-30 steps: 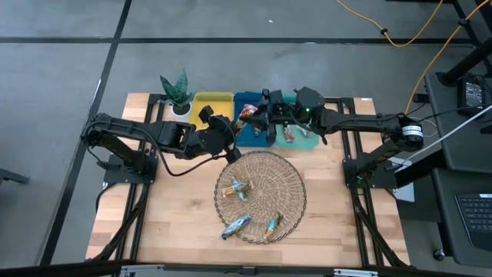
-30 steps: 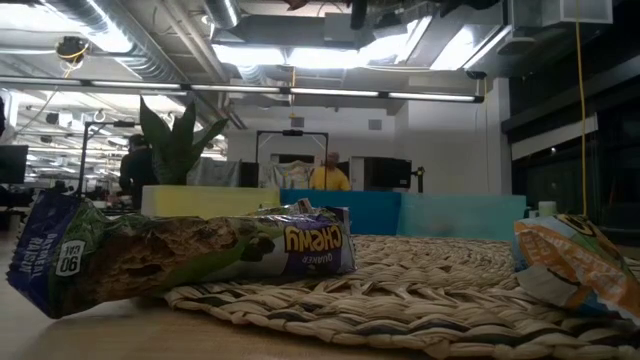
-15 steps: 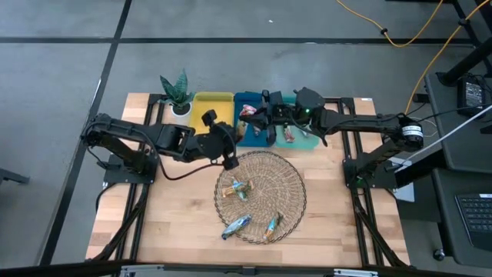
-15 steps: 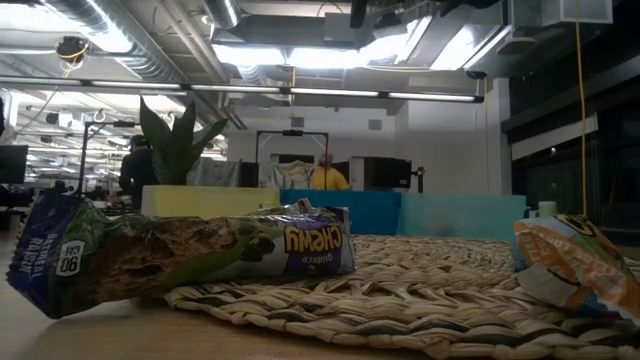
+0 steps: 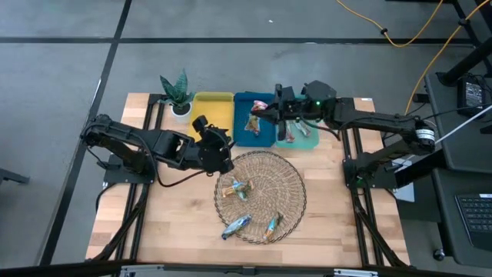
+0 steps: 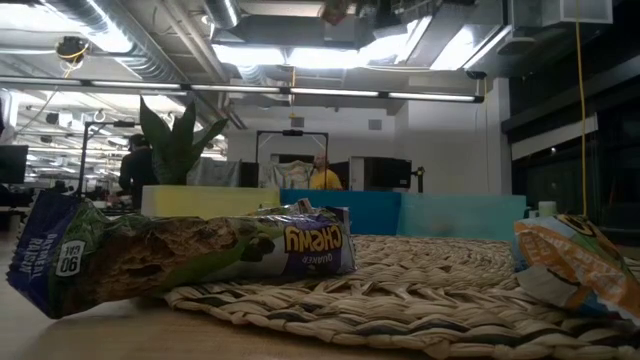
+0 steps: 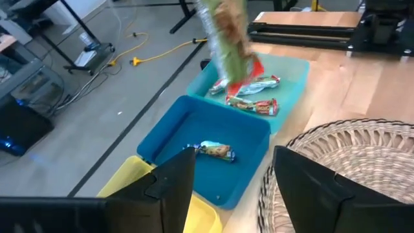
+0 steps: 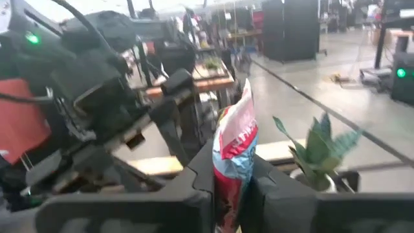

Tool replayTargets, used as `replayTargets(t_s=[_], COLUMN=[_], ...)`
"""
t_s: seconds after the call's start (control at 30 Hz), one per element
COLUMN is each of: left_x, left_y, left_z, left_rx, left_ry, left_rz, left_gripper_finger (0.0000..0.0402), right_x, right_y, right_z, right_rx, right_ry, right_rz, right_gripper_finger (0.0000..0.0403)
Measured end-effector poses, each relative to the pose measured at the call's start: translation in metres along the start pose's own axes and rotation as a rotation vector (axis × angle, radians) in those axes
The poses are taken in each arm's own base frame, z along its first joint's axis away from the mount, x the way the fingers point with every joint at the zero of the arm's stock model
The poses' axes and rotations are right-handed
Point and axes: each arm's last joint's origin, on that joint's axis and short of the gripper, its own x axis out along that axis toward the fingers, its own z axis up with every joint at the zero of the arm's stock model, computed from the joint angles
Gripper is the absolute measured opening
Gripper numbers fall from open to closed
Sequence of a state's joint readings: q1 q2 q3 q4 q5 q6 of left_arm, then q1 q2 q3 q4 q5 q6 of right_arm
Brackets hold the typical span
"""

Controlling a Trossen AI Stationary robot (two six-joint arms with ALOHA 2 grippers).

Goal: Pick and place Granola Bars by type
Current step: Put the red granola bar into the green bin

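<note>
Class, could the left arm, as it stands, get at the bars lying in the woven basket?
Probably yes: the left gripper is open and empty at the woven basket rim, with nothing covering the bars.

Yellow bin [image 5: 213,107], blue bin [image 5: 254,132], teal bin [image 5: 297,141], tan woven basket [image 5: 280,178].

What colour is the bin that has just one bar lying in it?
Blue. The bin holding a single bar sits between the yellow and teal ones, clearest in the left wrist view.

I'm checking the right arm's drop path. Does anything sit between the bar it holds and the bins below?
Nothing visible does. The right gripper holds a red-and-blue bar above the blue bin, where one bar lies; the teal bin is alongside.
</note>
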State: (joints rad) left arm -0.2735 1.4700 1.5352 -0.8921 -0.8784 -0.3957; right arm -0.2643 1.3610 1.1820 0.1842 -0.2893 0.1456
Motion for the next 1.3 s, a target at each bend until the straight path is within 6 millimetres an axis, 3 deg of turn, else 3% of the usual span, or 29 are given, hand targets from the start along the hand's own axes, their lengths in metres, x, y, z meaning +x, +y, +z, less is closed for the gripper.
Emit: replayTargets(t_s=[0.3,0.43,0.7,0.9,1.07,1.3], left_x=[0.0,0.0,0.0,0.0,0.0,0.0], left_y=[0.0,0.0,0.0,0.0,0.0,0.0], left_z=[-0.006,-0.006,-0.006,-0.006,-0.006,-0.006], left_rx=[-0.029,-0.042,-0.049,-0.066,-0.09,-0.101], left_ry=[0.02,0.024,0.024,0.025,0.024,0.025], left_rz=[0.025,0.028,0.028,0.028,0.028,0.028], left_gripper_finger=[0.0198,0.0199,0.0192,0.0195,0.0195,0.0192], right_x=[-0.057,-0.086,-0.132,-0.144,-0.147,-0.149], right_y=[0.014,0.022,0.036,0.038,0.032,0.019], right_z=[0.013,0.017,0.016,0.008,-0.001,0.021], right_rx=[-0.04,-0.01,0.069,0.152,0.203,0.22], right_ry=[0.175,0.236,0.348,0.451,0.561,0.698], right_rz=[-0.118,-0.186,-0.222,-0.252,-0.304,-0.414], right_gripper_finger=[0.0032,0.0043,0.0023,0.0043,0.0027,0.0031])
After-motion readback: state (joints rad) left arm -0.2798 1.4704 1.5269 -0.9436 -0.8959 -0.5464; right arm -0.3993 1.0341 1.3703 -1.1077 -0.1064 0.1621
